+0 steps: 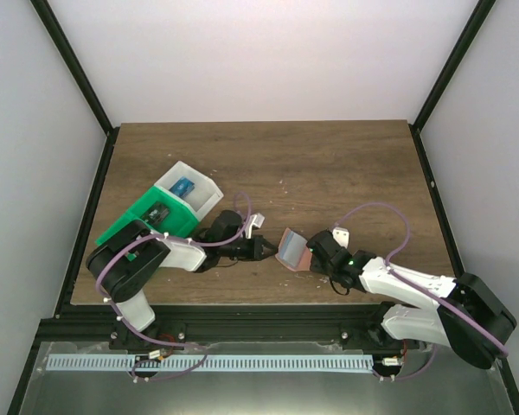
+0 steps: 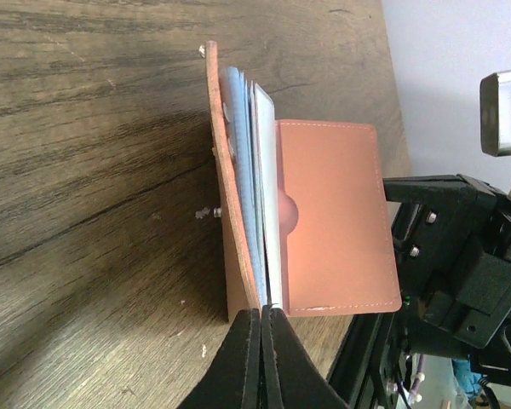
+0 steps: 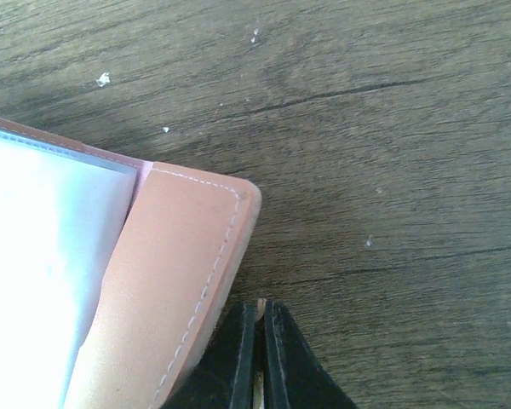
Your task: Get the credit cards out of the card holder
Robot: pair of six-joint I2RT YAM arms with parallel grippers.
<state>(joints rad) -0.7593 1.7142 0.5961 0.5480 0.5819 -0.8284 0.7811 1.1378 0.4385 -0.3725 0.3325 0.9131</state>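
Two grippers, both closed. The right gripper (image 3: 260,341) is pinched on the salmon edge of the card holder (image 2: 332,213) and holds it up on edge near the middle of the table's (image 1: 329,164) near edge. That looks like bracing, so the pockets face the other arm. The left gripper (image 2: 261,328) is clamped on the end of the credit cards (image 2: 254,170) fanned between the flaps, its tips meeting on a pale card's corner; the bite looks thin. The holder sits directly between the grippers, cards straight ahead of the left fingers. My read: pull-out is starting, these cards not yet out.
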